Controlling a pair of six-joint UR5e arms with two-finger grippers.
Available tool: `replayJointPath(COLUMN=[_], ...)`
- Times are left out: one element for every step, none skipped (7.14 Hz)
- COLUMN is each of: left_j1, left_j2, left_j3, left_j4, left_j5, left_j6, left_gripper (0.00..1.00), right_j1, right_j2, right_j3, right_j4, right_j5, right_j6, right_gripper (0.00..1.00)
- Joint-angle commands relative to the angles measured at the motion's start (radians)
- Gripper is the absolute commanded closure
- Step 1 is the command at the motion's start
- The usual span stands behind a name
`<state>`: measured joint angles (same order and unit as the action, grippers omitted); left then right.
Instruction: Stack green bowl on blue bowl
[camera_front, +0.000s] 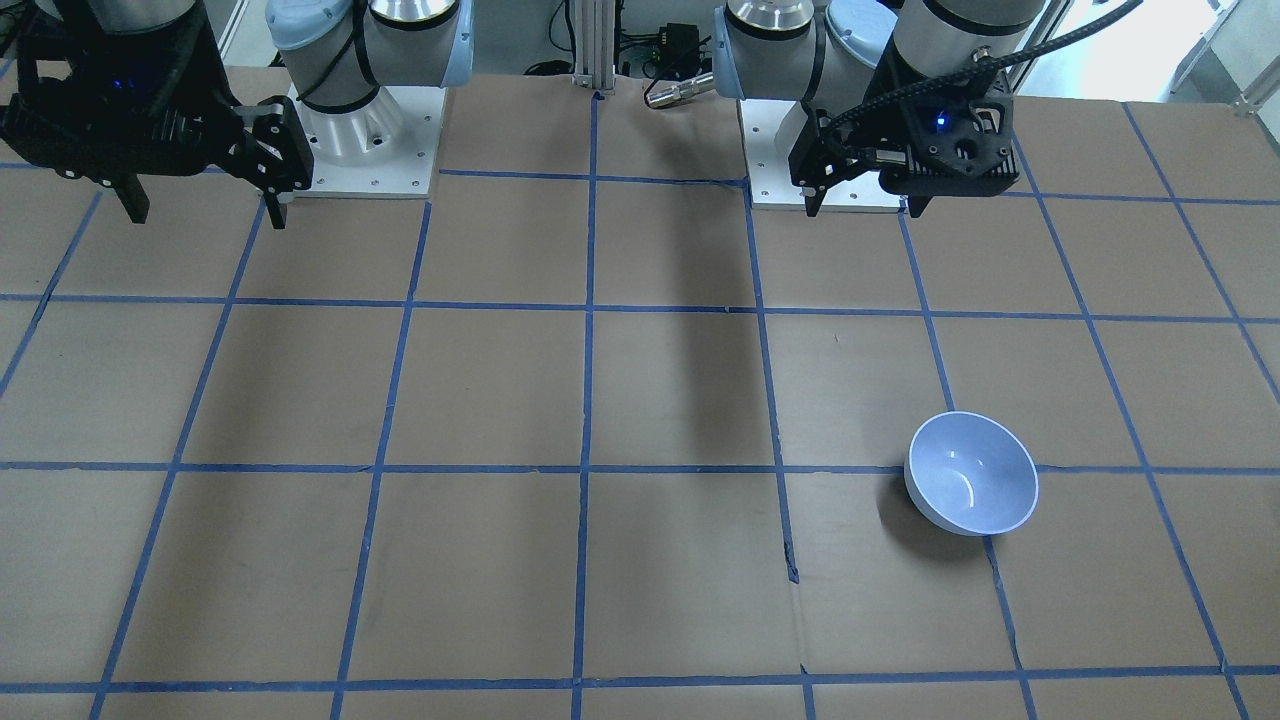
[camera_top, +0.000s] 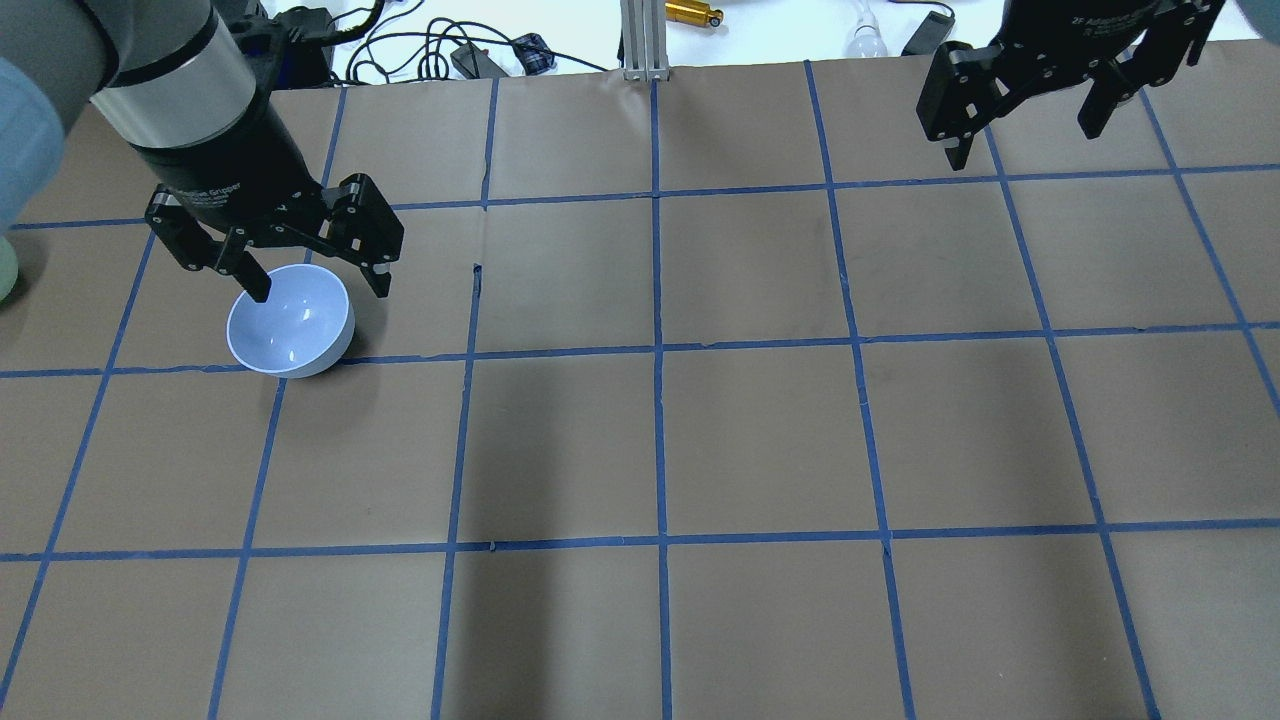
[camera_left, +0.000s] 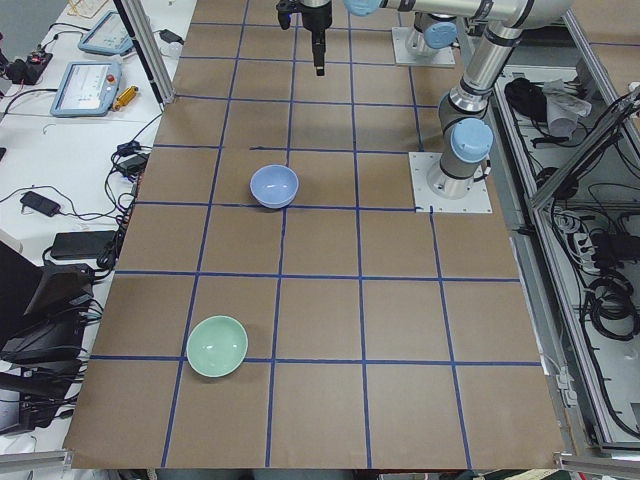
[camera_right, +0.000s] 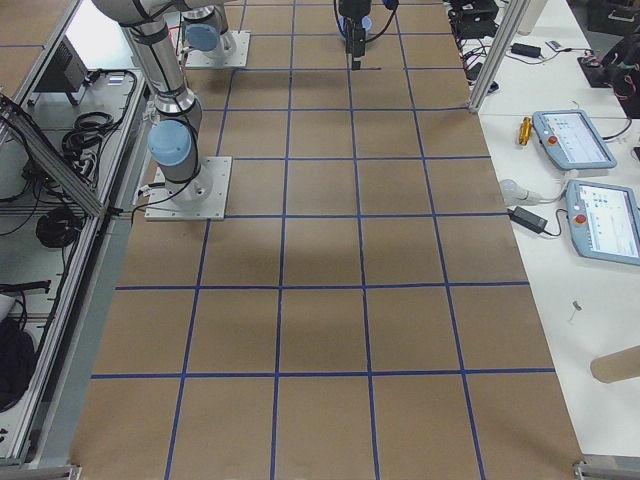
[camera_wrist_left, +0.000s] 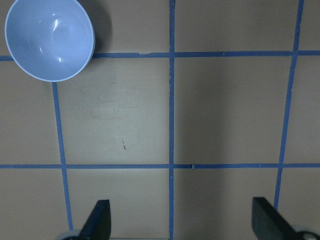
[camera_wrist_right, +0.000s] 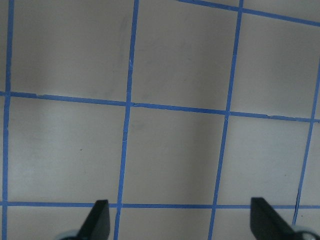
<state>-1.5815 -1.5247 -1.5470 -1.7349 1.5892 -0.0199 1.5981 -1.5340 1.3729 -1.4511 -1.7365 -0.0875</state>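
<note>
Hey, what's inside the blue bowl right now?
Nothing: the blue bowl is empty, only light glints inside. The green bowl sits apart from it. Whatever lies beneath the blue bowl is covered.

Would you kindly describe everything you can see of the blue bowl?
The blue bowl is pale periwinkle and glossy, round with a deep rounded body. It stands upright and empty on the brown table, over a blue tape line, on the robot's left side. Nothing touches it; the left pincer hangs open, apart from it.
</note>
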Motion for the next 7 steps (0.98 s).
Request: replayJointPath(left_j1=[0.000,0.000,0.000,0.008,0.009,0.009,0.008], left_j2=[0.001,0.001,0.001,0.001,0.006,0.008,0.008], left_j3=[-0.001,-0.002,-0.002,-0.005,-0.004,-0.004,-0.004], left_j4=[0.000,0.000,0.000,0.000,0.000,-0.002,-0.002], left_j5=[0.000,0.000,0.000,0.002,0.003,-0.002,-0.002], left_j6=[0.000,0.000,0.002,0.002,0.002,0.002,0.002], left_gripper=[0.00,0.00,0.00,0.00,0.00,0.00,0.00], right_j1=[0.000,-0.001,-0.001,0.000,-0.001,0.000,-0.001], right_j2=[0.000,0.000,0.000,0.000,0.000,0.000,0.000], right_j3=[0.000,0.000,0.000,0.000,0.000,0.000,0.000], right_j4=[0.000,0.000,0.000,0.000,0.000,0.000,0.000], right_j5=[0.000,0.000,0.000,0.000,0.000,0.000,0.000], right_j6=[0.000,0.000,0.000,0.000,0.000,0.000,0.000], right_gripper=[0.00,0.00,0.00,0.00,0.00,0.00,0.00])
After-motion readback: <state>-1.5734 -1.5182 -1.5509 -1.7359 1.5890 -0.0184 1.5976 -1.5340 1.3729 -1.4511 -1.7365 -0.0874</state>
